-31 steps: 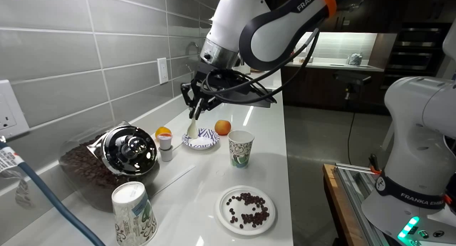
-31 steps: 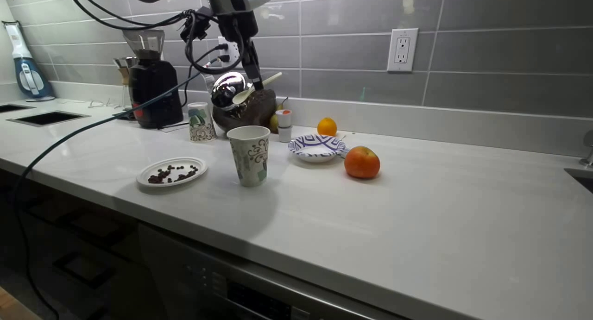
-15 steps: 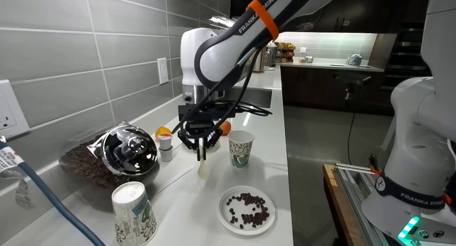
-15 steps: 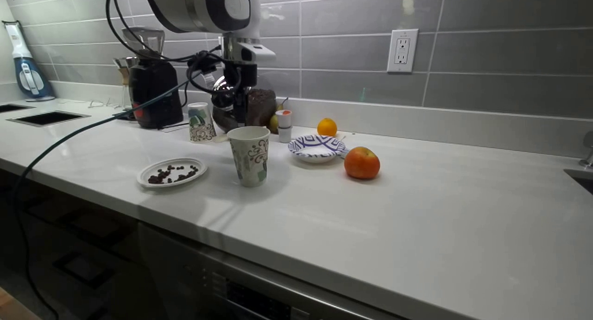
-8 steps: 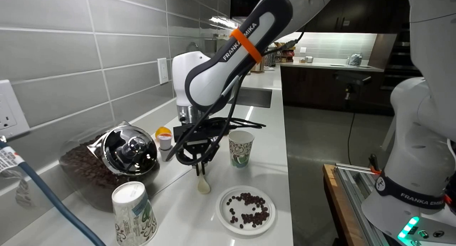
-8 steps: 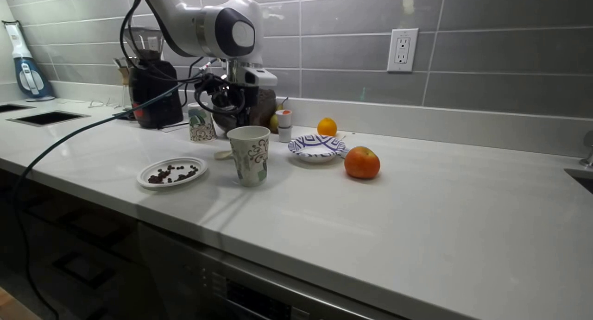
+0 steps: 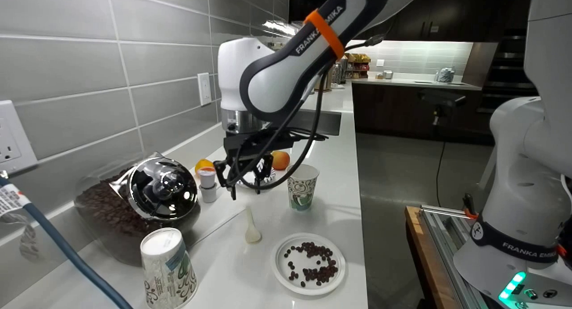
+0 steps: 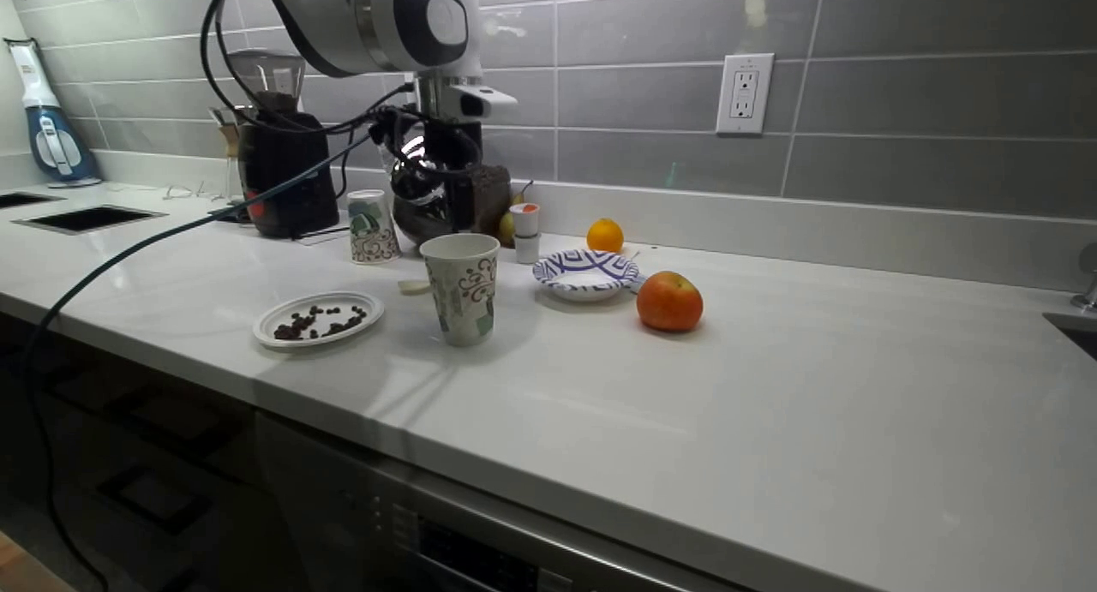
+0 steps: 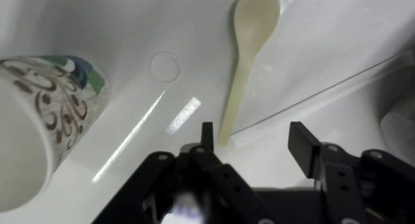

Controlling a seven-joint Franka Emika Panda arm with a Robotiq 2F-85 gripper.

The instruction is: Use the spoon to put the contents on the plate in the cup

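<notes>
In an exterior view, the cup (image 8: 463,292) hides the spoon (image 8: 414,288) (partly).

From the spoon (image 7: 252,233) in an exterior view, counter (image 7: 241,275) lies open at six o'clock, between the upturned cup (image 7: 169,271) at eight and the plate (image 7: 302,262) at four. The upright cup (image 7: 301,190) blocks two o'clock, the lidded jar (image 7: 128,225) ten.

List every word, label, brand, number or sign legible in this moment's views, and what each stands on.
"FRANK… MIKA": raised arm link; an orange band covers letters between.
"FRANKA EMIKA": dark band around the robot base.
Too small to read: print on the cable tag, upside-down cup and blue-and-white appliance.
No readable numbers; no legible text in the wrist view.
</notes>
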